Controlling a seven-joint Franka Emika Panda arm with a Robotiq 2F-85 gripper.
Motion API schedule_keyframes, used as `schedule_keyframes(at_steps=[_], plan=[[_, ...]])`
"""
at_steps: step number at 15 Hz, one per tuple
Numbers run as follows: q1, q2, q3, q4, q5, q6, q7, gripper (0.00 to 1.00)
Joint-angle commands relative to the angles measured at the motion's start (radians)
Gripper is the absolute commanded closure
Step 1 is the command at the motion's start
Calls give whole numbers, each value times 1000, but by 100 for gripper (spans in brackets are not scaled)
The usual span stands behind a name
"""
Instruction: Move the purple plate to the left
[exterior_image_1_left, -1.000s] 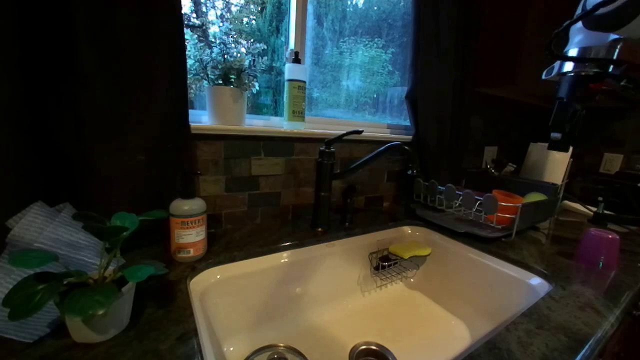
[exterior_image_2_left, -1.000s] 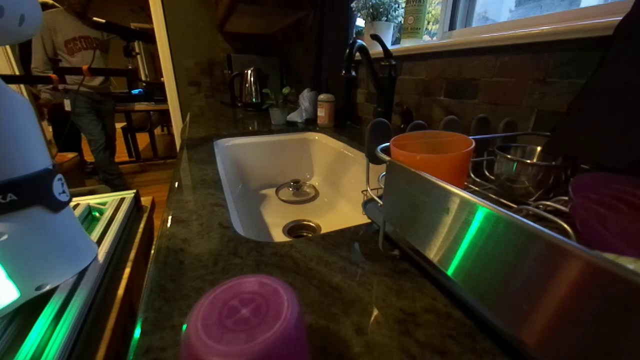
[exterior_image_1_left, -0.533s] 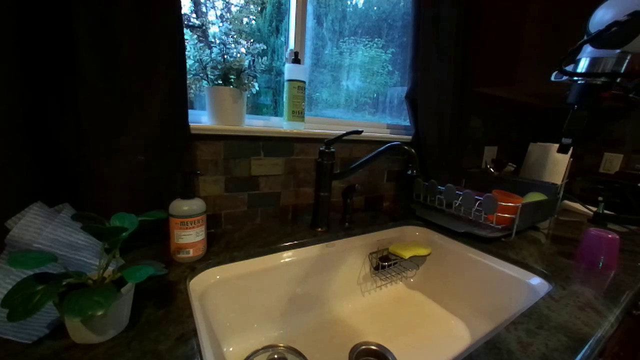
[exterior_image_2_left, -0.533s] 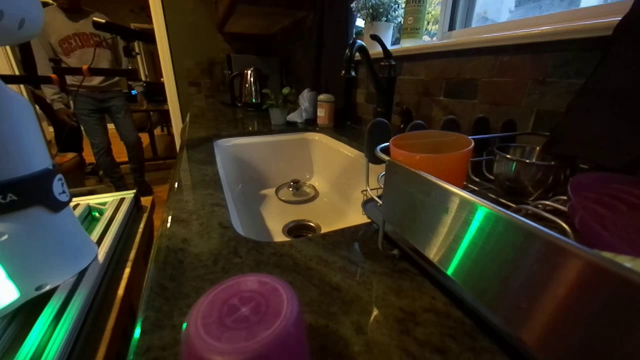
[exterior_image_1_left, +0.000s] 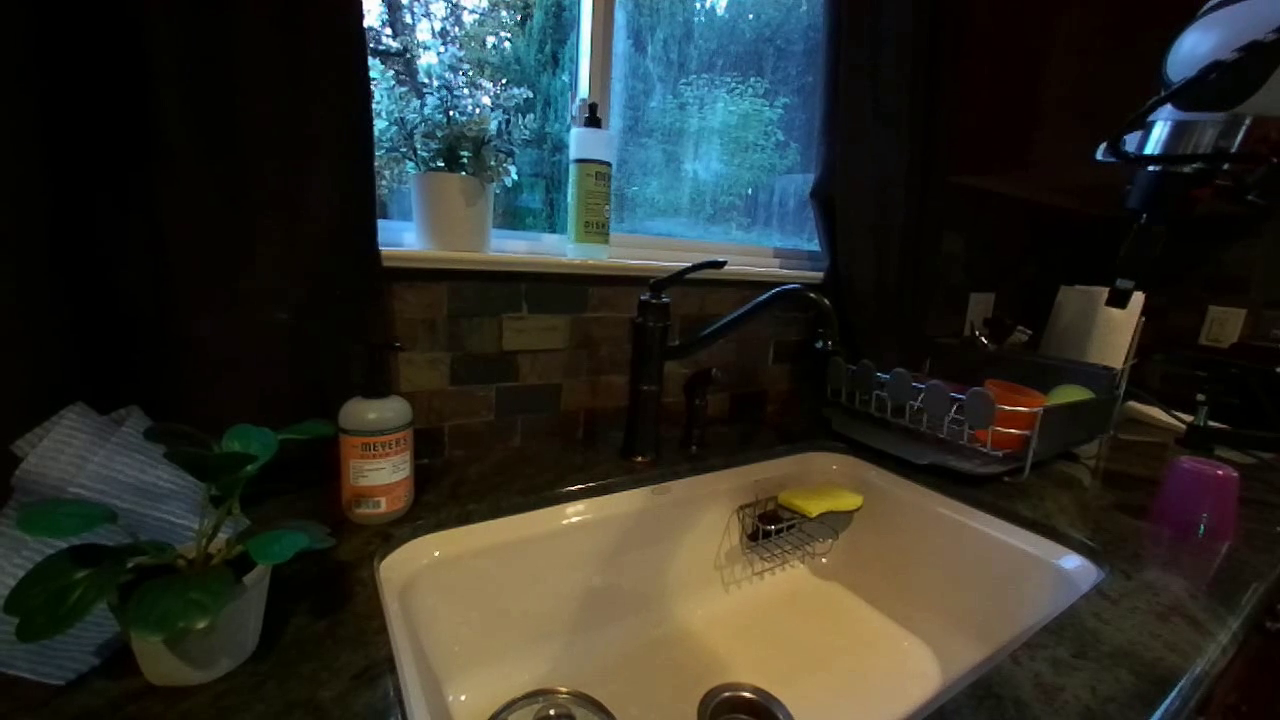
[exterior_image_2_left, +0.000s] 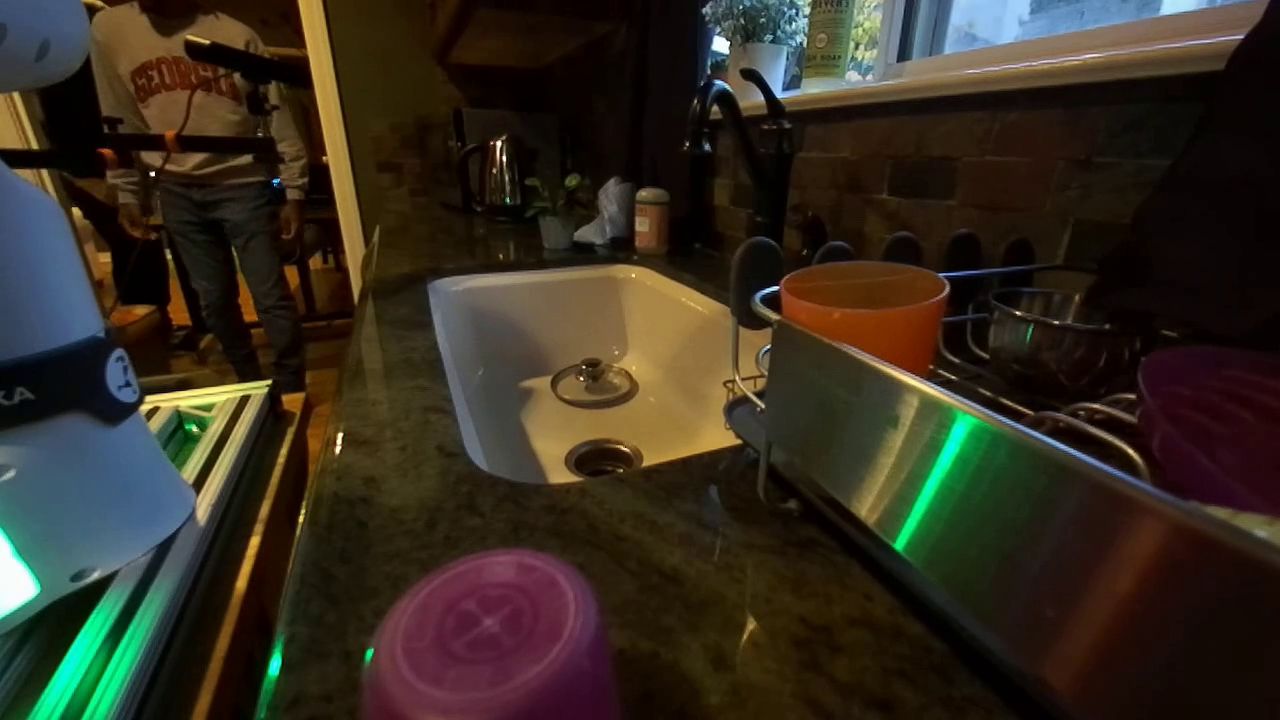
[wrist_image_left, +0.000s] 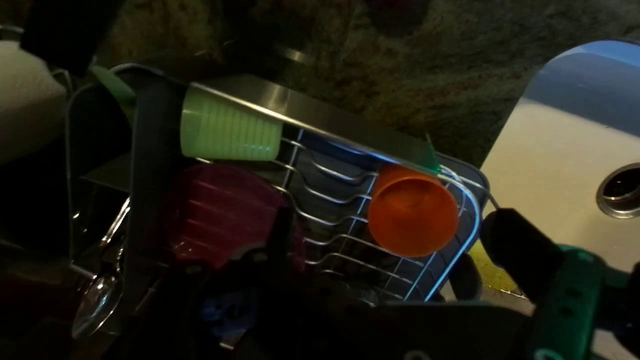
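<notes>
Wrist view: Your claw (wrist_image_left: 390, 215), spread and empty, hangs above the dish rack (wrist_image_left: 325, 115) holding the purple plate (wrist_image_left: 215, 210); the approach seems in hand, with your next move likely centering over the plate.

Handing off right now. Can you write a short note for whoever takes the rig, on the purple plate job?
Gripper: open, holding nothing, above the dish rack; the orange cup shows between its jaws in the wrist view, ungripped.
Purple plate: in the rack, partly hidden by the gripper in the wrist view; whether they touch can't be told.
Done: no grasp on the plate yet.
Remaining: grip it, move it left, release.
Don't mistake it for the purple cup, upside down on the counter.
</notes>
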Motion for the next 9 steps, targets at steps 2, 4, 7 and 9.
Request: schedule_keyframes(at_steps=[2,4,7,9], plan=[[2,145,-83,38,53,188,-219,0],[33,237,-135,82,177,241,-317,0],[50,383,-170,169,357,253,-430,0],[-13,315,-107,116,328,247,-394,0]])
